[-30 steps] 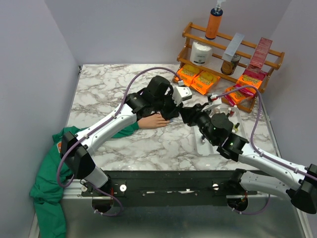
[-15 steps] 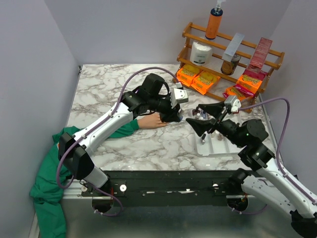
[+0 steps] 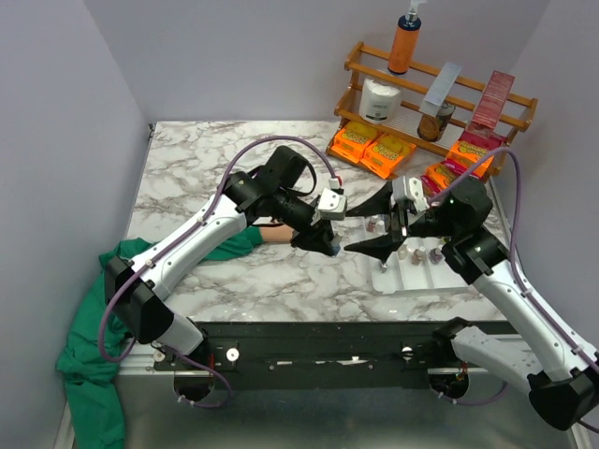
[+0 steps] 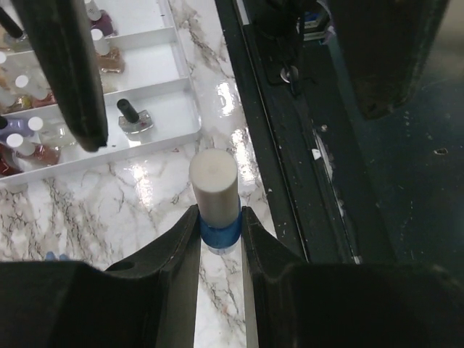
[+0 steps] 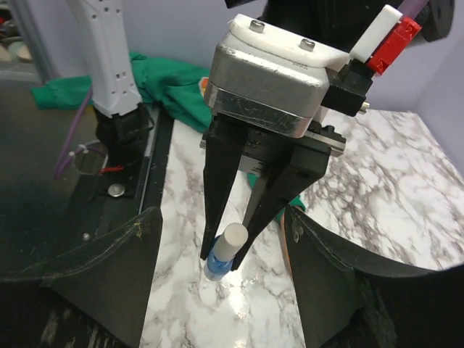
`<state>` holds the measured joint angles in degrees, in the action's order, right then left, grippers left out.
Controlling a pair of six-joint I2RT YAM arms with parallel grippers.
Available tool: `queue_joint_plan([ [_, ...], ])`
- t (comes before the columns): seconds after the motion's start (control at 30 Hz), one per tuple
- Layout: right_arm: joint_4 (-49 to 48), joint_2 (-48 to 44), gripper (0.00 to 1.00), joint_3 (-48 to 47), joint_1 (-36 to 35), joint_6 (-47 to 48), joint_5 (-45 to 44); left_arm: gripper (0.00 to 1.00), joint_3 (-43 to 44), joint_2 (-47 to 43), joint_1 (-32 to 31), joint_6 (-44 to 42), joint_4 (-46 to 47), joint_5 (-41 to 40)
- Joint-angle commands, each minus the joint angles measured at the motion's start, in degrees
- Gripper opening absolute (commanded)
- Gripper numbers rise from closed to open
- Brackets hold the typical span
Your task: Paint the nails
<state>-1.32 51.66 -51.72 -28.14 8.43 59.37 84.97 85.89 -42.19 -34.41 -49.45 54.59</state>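
Observation:
My left gripper (image 3: 329,245) is shut on a small blue nail-polish bottle (image 4: 219,229) with a white cap, held tilted well above the marble; the bottle also shows in the right wrist view (image 5: 222,255). My right gripper (image 3: 361,224) is open wide and empty, facing the bottle from the right. The peach fake hand (image 3: 272,231) with its green sleeve (image 3: 240,242) lies under my left arm. A strip of the hand shows in the right wrist view (image 5: 283,241). Its nails are hidden.
A white tray (image 3: 423,276) of several polish bottles lies at the right, also in the left wrist view (image 4: 170,109). A wooden rack (image 3: 440,103) with packets and jars stands at the back right. Green cloth (image 3: 89,346) hangs off the left edge.
My right gripper has lifted and opened wide. My left gripper has moved a little nearer, with the bottle in it.

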Motion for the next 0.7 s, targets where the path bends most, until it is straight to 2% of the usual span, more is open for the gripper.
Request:
queue_joint_plan([
  [0.0, 7.38, 3.36, 0.73, -3.82, 0.28, 6.15, 11.29, 0.00, 2.66, -2.13, -0.34, -6.27, -5.48, 6.57],
  [0.23, 8.18, 6.17, 0.61, -4.70, 0.28, 6.96, 13.22, 0.00, 4.50, -1.69, -0.52, -8.91, -8.64, 9.48],
  [0.67, 6.77, 9.69, 0.49, -6.02, -0.86, 6.25, 16.30, 0.00, 5.12, -0.81, -1.40, -8.74, -8.82, 9.57],
])
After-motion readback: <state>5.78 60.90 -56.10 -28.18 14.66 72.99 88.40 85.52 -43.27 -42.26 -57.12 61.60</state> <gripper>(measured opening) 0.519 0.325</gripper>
